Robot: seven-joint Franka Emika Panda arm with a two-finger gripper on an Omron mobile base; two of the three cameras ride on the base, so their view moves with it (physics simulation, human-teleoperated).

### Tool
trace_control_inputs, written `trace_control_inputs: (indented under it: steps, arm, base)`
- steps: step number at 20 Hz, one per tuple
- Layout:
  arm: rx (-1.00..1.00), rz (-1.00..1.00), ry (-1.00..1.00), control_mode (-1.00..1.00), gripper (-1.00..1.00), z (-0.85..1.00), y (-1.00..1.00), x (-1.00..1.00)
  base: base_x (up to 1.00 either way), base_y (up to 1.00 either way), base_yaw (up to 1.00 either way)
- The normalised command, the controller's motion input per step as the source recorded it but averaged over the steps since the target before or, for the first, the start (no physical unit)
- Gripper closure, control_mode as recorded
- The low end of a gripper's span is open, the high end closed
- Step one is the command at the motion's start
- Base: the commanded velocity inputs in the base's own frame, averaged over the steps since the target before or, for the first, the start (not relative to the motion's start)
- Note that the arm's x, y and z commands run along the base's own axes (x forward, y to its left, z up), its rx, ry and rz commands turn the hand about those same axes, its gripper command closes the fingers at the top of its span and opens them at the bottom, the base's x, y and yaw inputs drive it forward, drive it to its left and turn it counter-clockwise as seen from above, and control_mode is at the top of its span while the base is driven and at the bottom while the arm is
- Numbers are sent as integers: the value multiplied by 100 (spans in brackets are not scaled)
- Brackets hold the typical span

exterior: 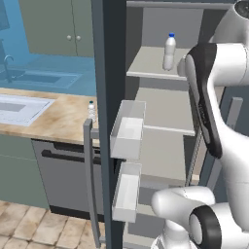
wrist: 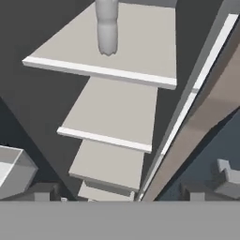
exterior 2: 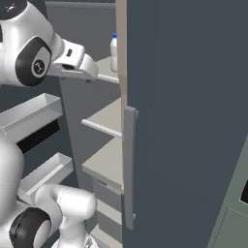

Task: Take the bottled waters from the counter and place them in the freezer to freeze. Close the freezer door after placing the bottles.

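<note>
One bottled water (exterior: 169,51), clear with a blue cap, stands upright on the freezer's upper shelf (exterior: 151,65), free of my gripper; its top shows as the bottle (exterior 2: 114,51) beside a dark panel, and its base as the bottle (wrist: 107,33). The other bottled water (exterior: 91,111) stands on the counter (exterior: 58,119), just left of the open freezer door (exterior: 109,87). My gripper (wrist: 120,192) is open with nothing between its fingers, pulled back in front of and above the shelves. My hand (exterior 2: 72,60) hangs a short way in front of the shelf bottle.
The open door carries two white bins (exterior: 127,131) (exterior: 126,192) and a long bar handle (exterior: 88,170). Another dark door with a handle (exterior 2: 129,164) stands on the right. A sink (exterior: 19,108) is set in the counter above a dishwasher (exterior: 63,175).
</note>
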Motion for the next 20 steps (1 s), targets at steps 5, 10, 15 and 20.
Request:
trace_control_inputs:
  steps: [5,10,15,20]
  arm:
    - [15,0,1,-100,-100,-47,1,-40]
    - [2,0,8,-100,-100,-57,19,-6]
    - [0,0,14,-100,-100,-51,6,0]
    - [0,0,15,-100,-100,-58,0,-1]
  base:
    - [0,0,0]
    - [0,0,0]
    - [0,0,0]
    - [0,0,0]
